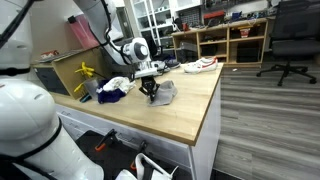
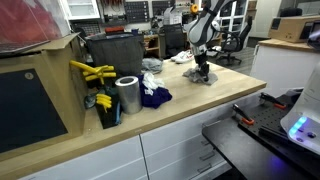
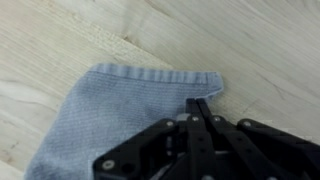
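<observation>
A grey-blue knitted cloth [image 3: 110, 120] lies crumpled on the wooden worktop [image 3: 270, 50], with its ribbed hem toward the far side. My gripper [image 3: 200, 103] points straight down on the cloth's right edge, with its black fingers pressed together and pinching the fabric there. In both exterior views the arm reaches down over the cloth [image 1: 166, 93] [image 2: 206, 78] near the bench's far end, and the gripper [image 1: 152, 97] [image 2: 202, 72] touches it.
A dark blue cloth [image 2: 153, 96] and a white cloth [image 1: 117, 84] lie beside the grey one. A silver cylinder [image 2: 127, 95], yellow tools [image 2: 92, 72] and a black bin [image 2: 115, 48] stand along the bench's back. An office chair [image 1: 285, 45] is beyond.
</observation>
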### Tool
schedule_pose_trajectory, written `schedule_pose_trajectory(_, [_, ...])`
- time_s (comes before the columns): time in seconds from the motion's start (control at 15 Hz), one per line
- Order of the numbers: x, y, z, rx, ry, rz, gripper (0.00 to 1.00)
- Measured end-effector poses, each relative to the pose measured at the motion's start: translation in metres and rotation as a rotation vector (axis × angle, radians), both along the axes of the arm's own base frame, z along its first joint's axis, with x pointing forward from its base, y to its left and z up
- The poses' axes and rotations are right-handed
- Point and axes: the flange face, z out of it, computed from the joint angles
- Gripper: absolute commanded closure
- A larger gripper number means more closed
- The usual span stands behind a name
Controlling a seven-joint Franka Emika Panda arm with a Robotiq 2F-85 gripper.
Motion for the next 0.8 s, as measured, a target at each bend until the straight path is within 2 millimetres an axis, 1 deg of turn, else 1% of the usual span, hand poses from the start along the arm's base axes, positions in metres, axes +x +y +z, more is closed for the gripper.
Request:
schedule_pose_trajectory(0.2, [0.003,0.002,0.019,0.006,-0.024,-0.006,0.99])
schedule_pose_trajectory(0.33, [0.005,0.004,0.042,0.019,-0.036,-0.024,0.99])
schedule_pose_trajectory(0.53, [0.006,0.01,0.089,0.055,-0.06,-0.066,0.99])
schedule_pose_trajectory(0.8, [0.005,0.025,0.152,0.113,-0.1,-0.107,0.99])
